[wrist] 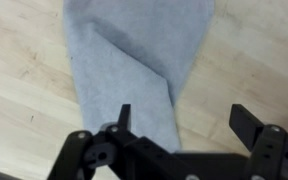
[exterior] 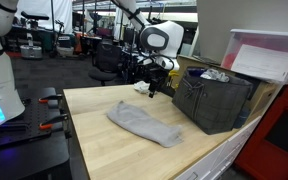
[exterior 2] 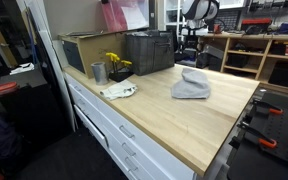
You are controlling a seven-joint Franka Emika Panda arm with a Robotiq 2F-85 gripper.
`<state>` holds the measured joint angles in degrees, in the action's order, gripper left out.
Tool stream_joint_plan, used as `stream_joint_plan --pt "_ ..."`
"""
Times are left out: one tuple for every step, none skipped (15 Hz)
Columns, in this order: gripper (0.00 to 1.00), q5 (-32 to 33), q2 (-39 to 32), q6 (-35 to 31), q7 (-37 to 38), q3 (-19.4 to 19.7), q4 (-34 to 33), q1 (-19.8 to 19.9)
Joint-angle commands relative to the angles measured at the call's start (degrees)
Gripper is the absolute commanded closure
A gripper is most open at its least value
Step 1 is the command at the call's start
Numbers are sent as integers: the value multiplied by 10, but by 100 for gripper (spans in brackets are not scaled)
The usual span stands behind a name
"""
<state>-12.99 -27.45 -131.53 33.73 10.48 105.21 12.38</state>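
The gripper [wrist: 182, 112] hangs above the wooden table [exterior: 94, 110] with its jaws spread wide and nothing between them.

1. Directly below the gripper: a grey cloth [wrist: 134, 50] lies flat on the table, folded over itself along a diagonal edge. In the wrist view one finger [wrist: 124, 115] stands over the cloth's lower corner, and the opposite finger stands over bare wood beside it. The finger does not touch the fabric. In both exterior views the cloth lies near the middle of the table.

2. Beside the gripper: a dark fabric bin [exterior: 214, 102] stands on the table near the cloth but apart from it. Pale items show above its rim in an exterior view; what they are cannot be told.

3. Beyond the fabric bin: a pale bin [exterior: 266, 60] stands behind it; red contents show through its walls.

4. Farther from the gripper: an open cardboard box [exterior 2: 82, 50] stands against the fabric bin, its interior not visible. In front of it stand a metal cup [exterior 2: 98, 72] and yellow flowers [exterior 2: 116, 63], with a white rag [exterior 2: 119, 91] just beside them.
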Motion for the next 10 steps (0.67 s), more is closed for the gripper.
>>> stream_joint_plan --pt "0 -37 11 18 -56 -22 41 -7" --pt "0 -39 5 18 -66 -26 45 -13" --pt "0 -36 -1 18 -70 -28 48 -20" --pt "0 -32 -7 18 -73 -32 51 -27" --pt "0 -29 -14 17 -76 -35 52 -35" --pt "0 -27 -21 17 -77 -38 52 -42" --pt "0 -24 -29 16 -77 -40 50 -50" --pt "0 -20 -39 15 -77 -41 47 -57" --pt "0 -16 -50 15 -75 -40 40 -65" --pt "0 -14 -61 15 -69 -39 34 -72"
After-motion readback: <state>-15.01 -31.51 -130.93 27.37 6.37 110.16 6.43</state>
